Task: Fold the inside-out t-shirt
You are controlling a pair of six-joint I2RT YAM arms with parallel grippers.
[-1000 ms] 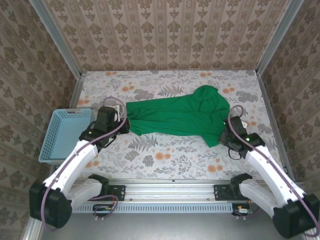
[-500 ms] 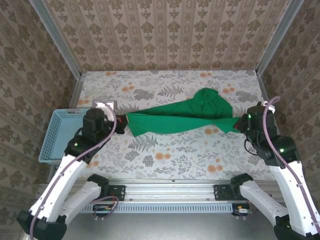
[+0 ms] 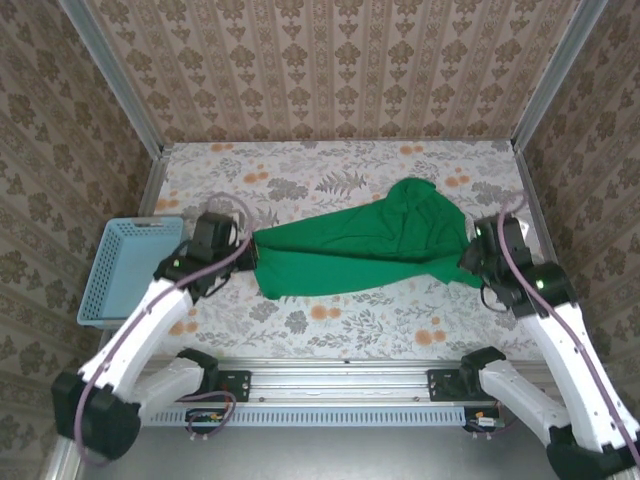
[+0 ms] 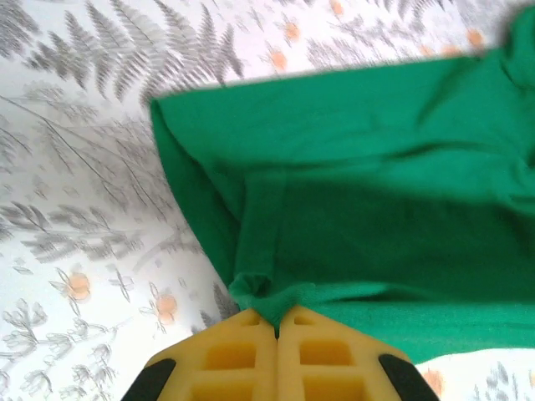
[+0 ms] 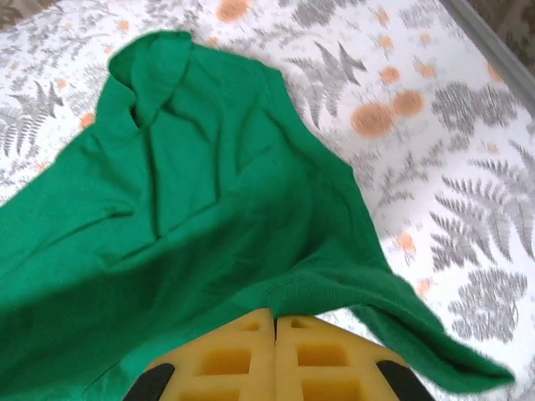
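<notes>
Our left hand (image 4: 277, 322) and right hand (image 5: 275, 316) pinch opposite ends of the limp, thin green t-shirt (image 3: 360, 245); its edges should grip best.

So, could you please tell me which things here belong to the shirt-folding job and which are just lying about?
Part of the job:
- green t-shirt
- left gripper, shut on its hem
- right gripper, shut on its other end

Lying about:
- blue basket, left of the shirt

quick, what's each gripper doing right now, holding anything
left gripper: shut, pinching an edge of the green t-shirt
right gripper: shut, pinching the t-shirt at its other end
</notes>
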